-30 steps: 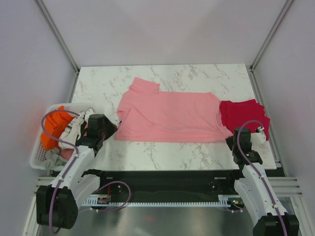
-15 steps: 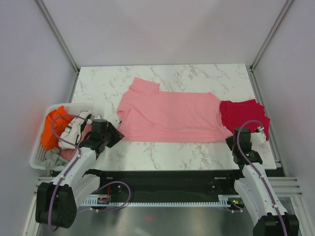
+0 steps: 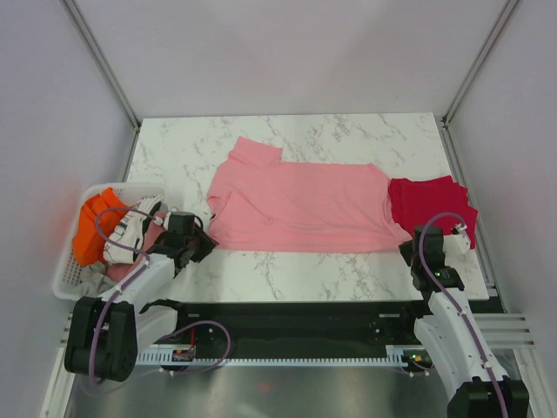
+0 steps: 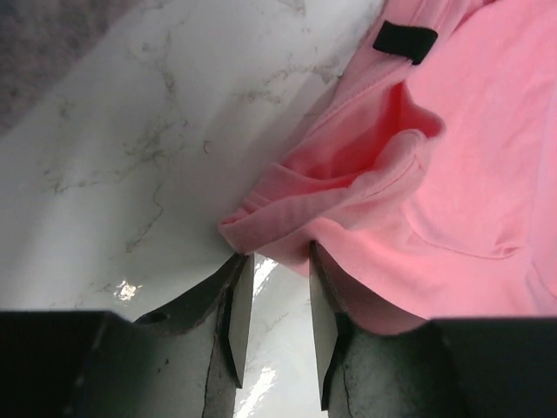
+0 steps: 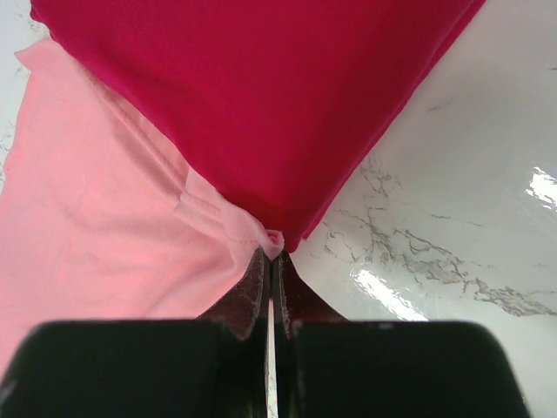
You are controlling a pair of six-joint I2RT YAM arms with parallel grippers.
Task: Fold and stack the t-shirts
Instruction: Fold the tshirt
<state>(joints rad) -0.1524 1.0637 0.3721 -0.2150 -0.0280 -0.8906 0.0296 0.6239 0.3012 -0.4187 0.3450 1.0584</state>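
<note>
The light pink t-shirt (image 3: 300, 205) lies spread flat across the middle of the marble table. The crimson red t-shirt (image 3: 431, 202) sits folded at its right end, overlapping the pink hem. My left gripper (image 3: 203, 243) is low at the pink shirt's near-left sleeve. In the left wrist view its jaws (image 4: 278, 259) stand apart with bare marble between them, the tips touching the rumpled sleeve edge (image 4: 287, 222). My right gripper (image 3: 409, 249) is shut on a small bunch of the pink shirt's near-right corner (image 5: 275, 239), right beside the red t-shirt (image 5: 261, 96).
A white basket (image 3: 61, 280) with orange (image 3: 90, 231) and other clothes stands off the table's left edge, close behind my left arm. A black neck label (image 4: 405, 41) shows on the pink shirt. Metal frame posts rise at the table's far corners.
My left gripper has dropped down and forward to the pink shirt's near-left sleeve, and its jaws have narrowed. The right arm and both shirts have not moved.
</note>
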